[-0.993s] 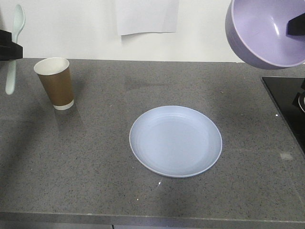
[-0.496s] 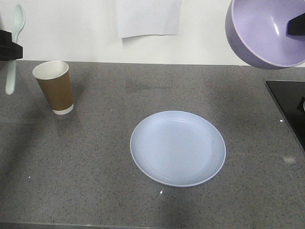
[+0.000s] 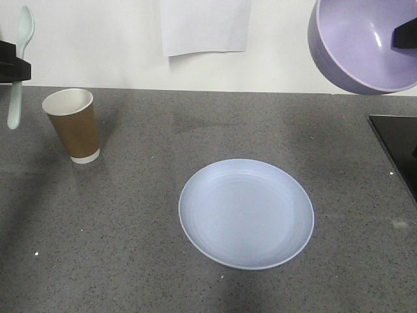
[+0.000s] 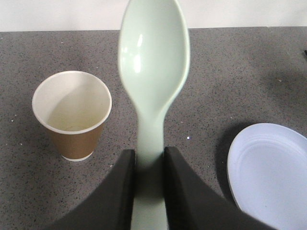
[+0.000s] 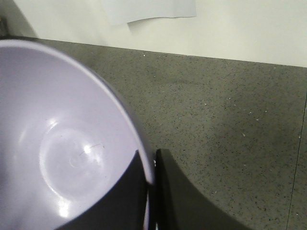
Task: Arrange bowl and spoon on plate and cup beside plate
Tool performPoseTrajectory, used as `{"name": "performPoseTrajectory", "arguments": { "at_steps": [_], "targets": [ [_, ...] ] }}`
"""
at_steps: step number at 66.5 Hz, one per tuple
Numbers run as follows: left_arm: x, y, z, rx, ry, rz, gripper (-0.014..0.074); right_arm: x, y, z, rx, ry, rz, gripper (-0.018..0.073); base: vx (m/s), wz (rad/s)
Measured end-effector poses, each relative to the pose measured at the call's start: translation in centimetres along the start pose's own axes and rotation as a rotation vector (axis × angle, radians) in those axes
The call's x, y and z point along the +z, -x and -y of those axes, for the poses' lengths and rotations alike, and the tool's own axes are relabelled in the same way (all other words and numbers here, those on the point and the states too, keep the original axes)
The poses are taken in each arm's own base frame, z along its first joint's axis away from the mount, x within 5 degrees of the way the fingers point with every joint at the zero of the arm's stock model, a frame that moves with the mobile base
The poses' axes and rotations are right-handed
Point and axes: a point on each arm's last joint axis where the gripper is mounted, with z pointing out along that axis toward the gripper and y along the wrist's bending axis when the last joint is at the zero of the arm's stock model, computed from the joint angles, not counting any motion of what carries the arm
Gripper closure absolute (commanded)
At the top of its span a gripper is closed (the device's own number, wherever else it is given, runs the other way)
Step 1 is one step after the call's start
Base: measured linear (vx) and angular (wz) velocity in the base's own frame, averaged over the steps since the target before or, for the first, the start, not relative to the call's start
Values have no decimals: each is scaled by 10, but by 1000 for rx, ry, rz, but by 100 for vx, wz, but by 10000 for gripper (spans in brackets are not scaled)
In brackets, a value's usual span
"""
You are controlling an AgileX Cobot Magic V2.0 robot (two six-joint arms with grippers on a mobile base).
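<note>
The pale blue plate lies flat on the grey counter, also at the right edge of the left wrist view. A brown paper cup stands upright to its far left. My left gripper is shut on the handle of the mint-green spoon, held upright in the air at the left edge. High at the top right, my right gripper is shut on the rim of the lavender bowl, tilted, one finger inside and one outside.
A black cooktop sits at the counter's right edge. A white paper sheet hangs on the back wall.
The counter, plate and cup have shifted down in the front view, as if the camera moved. Spoon and bowl keep their places in the frame, both still gripped.
</note>
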Motion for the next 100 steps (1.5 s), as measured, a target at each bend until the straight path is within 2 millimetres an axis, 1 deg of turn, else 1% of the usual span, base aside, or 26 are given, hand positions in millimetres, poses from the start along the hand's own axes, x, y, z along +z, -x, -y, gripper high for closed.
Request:
{"name": "performPoseTrajectory", "arguments": {
  "at_steps": [100],
  "targets": [
    [0, 0, 0, 0, 0, 0, 603, 0, 0, 0, 0, 0, 0, 566, 2, 0]
  ]
}}
